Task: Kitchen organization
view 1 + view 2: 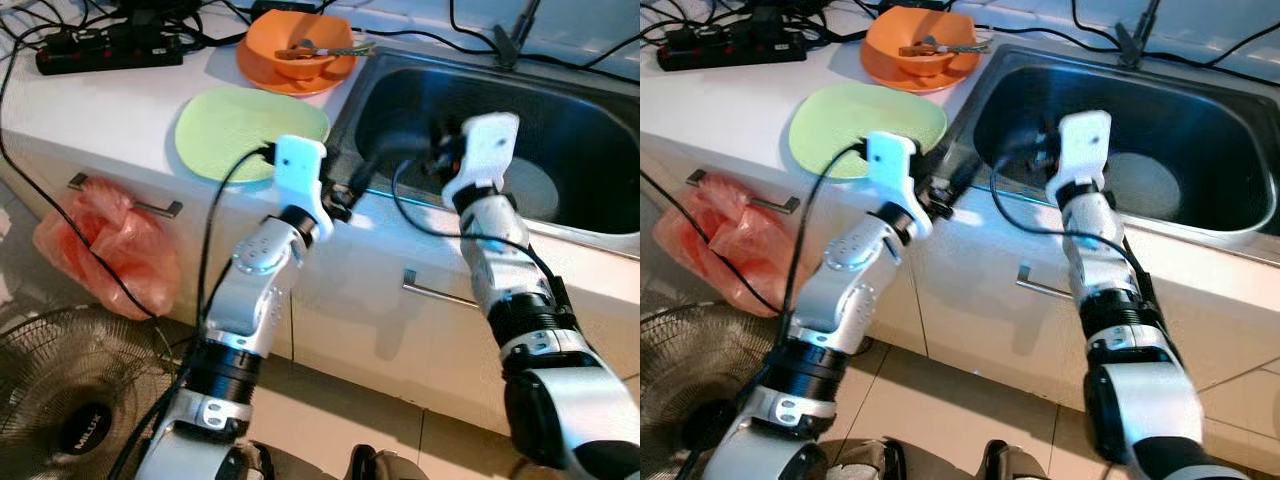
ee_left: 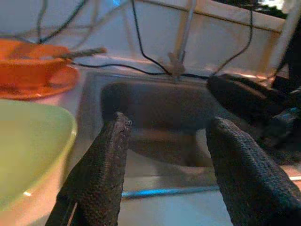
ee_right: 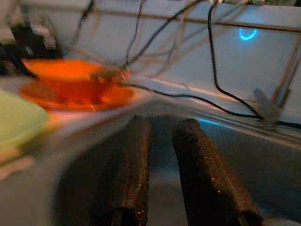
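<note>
The sink [image 1: 600,215] is taken as the landmark: a steel basin sunk into the white desk [image 1: 110,110], with a pale round plate [image 1: 540,190] lying on its floor. Below the desk edge, on the side away from the sink, a red plastic bag [image 1: 100,245] hangs from a drawer handle, and a floor fan [image 1: 70,400] is seen lower still. Just beside the sink's rim a green plate [image 1: 245,130] rests on the desk, and beyond it, near the sink's far corner, an orange bowl [image 1: 298,48] is stacked on an orange plate with what seems to be cutlery inside, though blur makes this uncertain. A black power strip [image 1: 110,48] lies well apart from the sink along the wall.

The left gripper [image 2: 162,155] is held at the sink's front rim, between the green plate and the basin, its jaws spread wide and empty. The right gripper [image 3: 162,160] is reached over the basin, its jaws drawn narrow with only a slim gap, nothing held.

The step in hand is judged to be an approach to the dishes, nothing yet grasped. The next move would call for the left jaws to be turned toward the green plate's edge, or the right jaws opened and lowered to the plate in the sink.
</note>
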Robot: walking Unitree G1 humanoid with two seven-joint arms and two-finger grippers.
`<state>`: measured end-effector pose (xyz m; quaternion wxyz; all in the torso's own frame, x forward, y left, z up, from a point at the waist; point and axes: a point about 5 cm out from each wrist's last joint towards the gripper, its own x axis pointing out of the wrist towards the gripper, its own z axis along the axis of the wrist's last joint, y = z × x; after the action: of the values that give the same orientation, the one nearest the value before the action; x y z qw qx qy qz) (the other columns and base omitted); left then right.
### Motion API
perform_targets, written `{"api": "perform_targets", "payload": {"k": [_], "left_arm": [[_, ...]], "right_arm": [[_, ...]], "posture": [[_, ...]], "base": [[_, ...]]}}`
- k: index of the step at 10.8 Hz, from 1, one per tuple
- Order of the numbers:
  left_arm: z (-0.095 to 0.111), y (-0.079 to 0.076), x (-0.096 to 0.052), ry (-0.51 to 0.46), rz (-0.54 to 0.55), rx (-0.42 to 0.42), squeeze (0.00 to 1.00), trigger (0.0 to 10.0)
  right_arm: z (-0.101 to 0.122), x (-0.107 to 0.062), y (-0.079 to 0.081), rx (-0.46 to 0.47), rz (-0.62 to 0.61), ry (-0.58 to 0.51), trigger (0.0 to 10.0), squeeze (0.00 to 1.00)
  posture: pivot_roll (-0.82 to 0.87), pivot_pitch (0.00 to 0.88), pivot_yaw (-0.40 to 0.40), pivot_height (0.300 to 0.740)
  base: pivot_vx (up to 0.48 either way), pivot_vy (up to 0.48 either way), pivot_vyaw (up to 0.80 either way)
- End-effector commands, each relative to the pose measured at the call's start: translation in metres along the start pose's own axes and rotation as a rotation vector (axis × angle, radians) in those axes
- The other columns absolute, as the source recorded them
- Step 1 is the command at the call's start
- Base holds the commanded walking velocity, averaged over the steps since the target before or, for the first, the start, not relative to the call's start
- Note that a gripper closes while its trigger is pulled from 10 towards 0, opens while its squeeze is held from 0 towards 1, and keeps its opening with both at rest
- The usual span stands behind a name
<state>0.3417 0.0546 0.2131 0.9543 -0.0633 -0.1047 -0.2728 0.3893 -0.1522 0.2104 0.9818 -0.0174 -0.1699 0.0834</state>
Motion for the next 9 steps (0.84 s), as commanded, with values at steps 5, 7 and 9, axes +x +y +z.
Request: {"api": "perform_targets", "payload": {"k": [5,7,9], "left_arm": [[0.030,0.038,0.000,-0.105,0.153,0.078,0.00,10.0],[0.038,0.056,-0.006,-0.120,0.212,0.113,0.00,10.0],[0.044,0.083,-0.018,-0.128,0.303,0.147,1.00,10.0]], "right_arm": [[-0.006,-0.022,0.035,0.297,0.213,0.055,10.0,0.00],[-0.015,-0.037,0.048,0.353,0.302,0.117,10.0,0.00],[-0.024,-0.050,0.056,0.372,0.322,0.178,10.0,0.00]], "posture": [[0.05,0.138,-0.039,0.740],[0.05,0.139,-0.037,0.740],[0.05,0.140,-0.036,0.740]], "base": [[0.000,0.000,0.00],[0.000,0.000,0.00],[0.000,0.000,0.00]]}}
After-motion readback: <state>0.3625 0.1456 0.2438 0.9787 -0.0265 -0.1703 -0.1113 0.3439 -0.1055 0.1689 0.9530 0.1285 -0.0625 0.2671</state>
